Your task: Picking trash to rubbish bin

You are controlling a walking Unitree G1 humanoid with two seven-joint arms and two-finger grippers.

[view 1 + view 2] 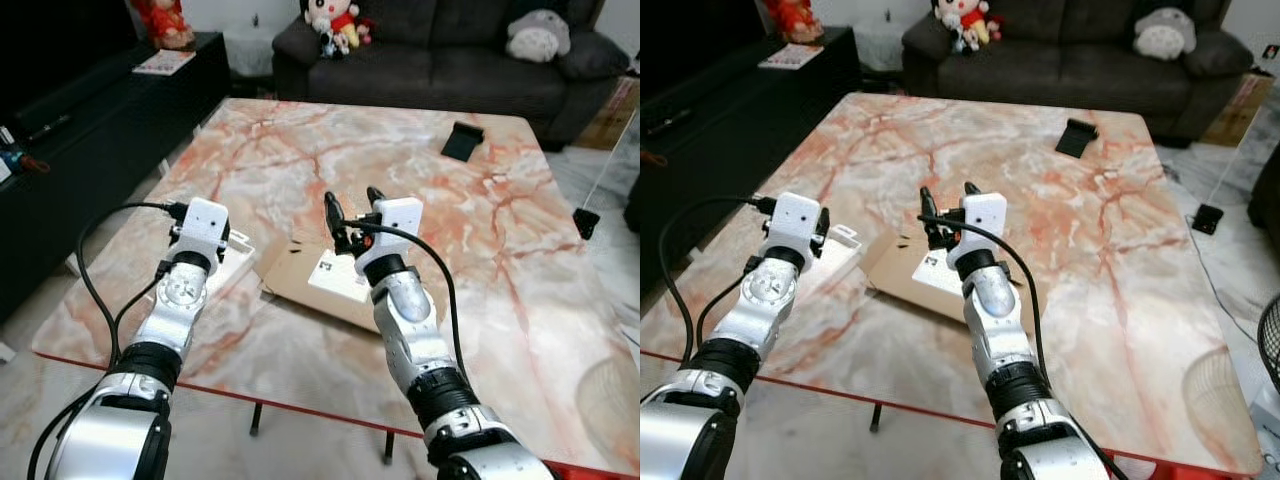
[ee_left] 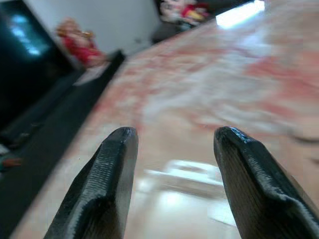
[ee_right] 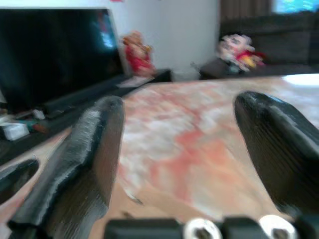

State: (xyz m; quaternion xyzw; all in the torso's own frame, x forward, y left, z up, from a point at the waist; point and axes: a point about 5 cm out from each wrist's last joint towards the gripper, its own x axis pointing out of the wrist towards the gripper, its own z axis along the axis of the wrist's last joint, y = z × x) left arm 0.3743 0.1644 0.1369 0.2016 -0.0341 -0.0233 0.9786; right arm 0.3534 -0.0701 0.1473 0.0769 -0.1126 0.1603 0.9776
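- The right gripper (image 1: 350, 205) is being held above the marble table (image 1: 400, 160) with its two black fingers (image 3: 94, 149) spread wide apart, nothing being pinched between them.
- The left gripper (image 2: 172, 164) is being held low over the table's left part, its fingers (image 2: 107, 184) likewise parted with an empty gap between them.
- A flattened brown cardboard piece (image 1: 300, 278) is lying on the table just below the right gripper, with a white printed label (image 1: 335, 275) on it; part of it is being hidden by the right wrist.
- A white plastic tray (image 1: 236, 249) is lying just beside the left gripper, between it and the cardboard; in the left wrist view it is being seen as a blurred pale patch (image 2: 184, 172) past the fingertips.
- A small black object (image 1: 462, 140) is resting well apart, toward the table's far right corner.
- Beyond the table a dark sofa (image 1: 440, 60) is being occupied by a doll (image 1: 335, 22) and a grey plush toy (image 1: 538, 35).
- Along the robot's left a low black cabinet (image 1: 100, 120) is standing, with a red figure (image 1: 165, 22) and a flat booklet (image 1: 163, 62) on top.
- A rubbish bin cannot be made out.
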